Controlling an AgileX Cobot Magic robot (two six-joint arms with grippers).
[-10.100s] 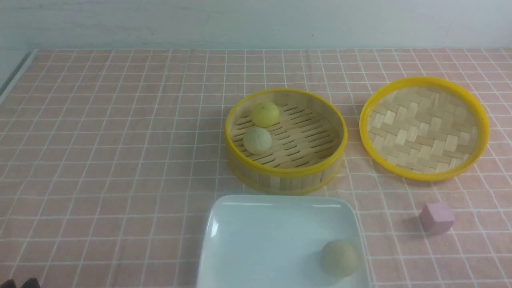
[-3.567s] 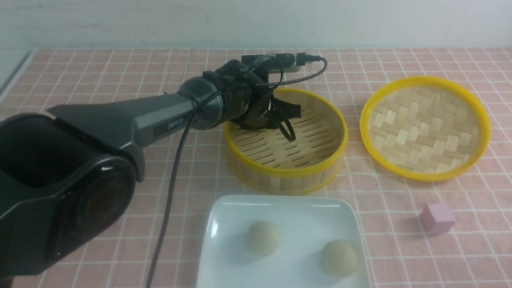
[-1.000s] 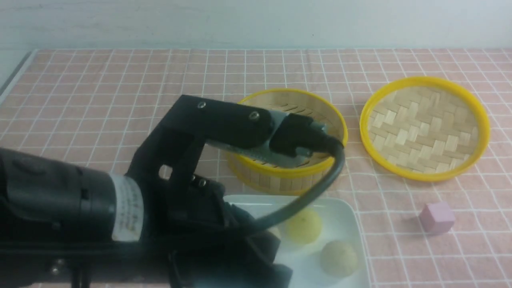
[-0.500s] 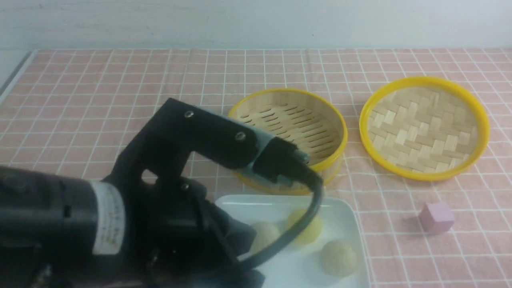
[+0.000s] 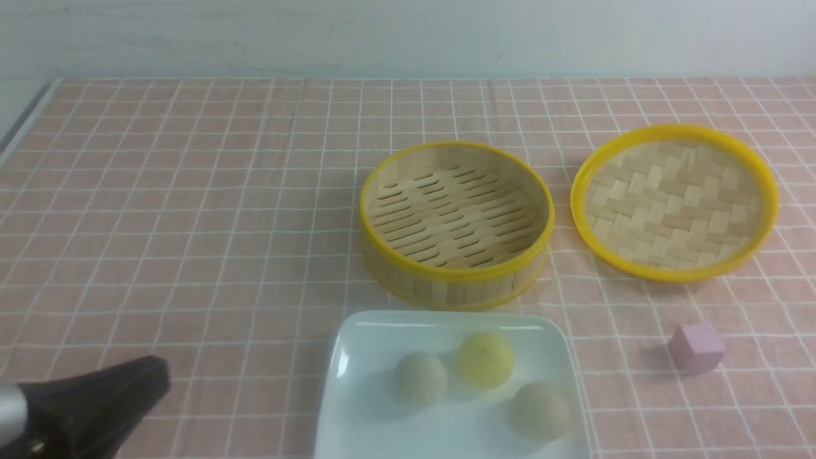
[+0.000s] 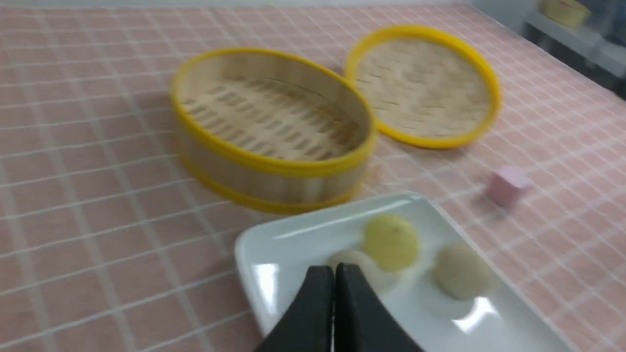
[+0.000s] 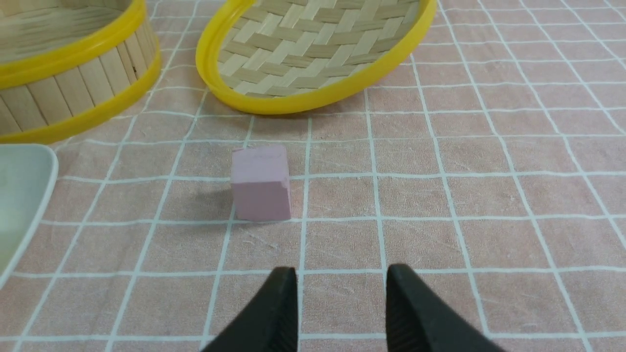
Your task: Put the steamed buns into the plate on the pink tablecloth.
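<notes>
All three steamed buns sit in the plate [image 5: 357,408] at the bottom centre of the front view: a pale bun [image 5: 420,379] on the left, the yellow bun [image 5: 486,360] just beside it toward the upper right, and a second pale bun [image 5: 540,411] at the lower right, a little apart from the other two. The plate lies on the pink tablecloth [image 5: 191,223], which covers the bench, and its far edge is just in front of the bamboo steamer [image 5: 456,271] at the frame's centre, whose slatted floor is bare. To the right of the steamer the woven lid [image 5: 674,201] lies with its hollow side up, and lower right of that stands a small pink cube [image 5: 695,346]. The left arm [image 5: 89,411] shows only as a dark shape in the bottom left corner of the front view. In the left wrist view the left gripper [image 6: 334,274] has its jaws pressed together with nothing between them, their tips over the near part of the plate — the picture is blurred. In the right wrist view the right gripper [image 7: 341,278] has its jaws parted and empty above the cloth, near the cube but apart from it.
</notes>
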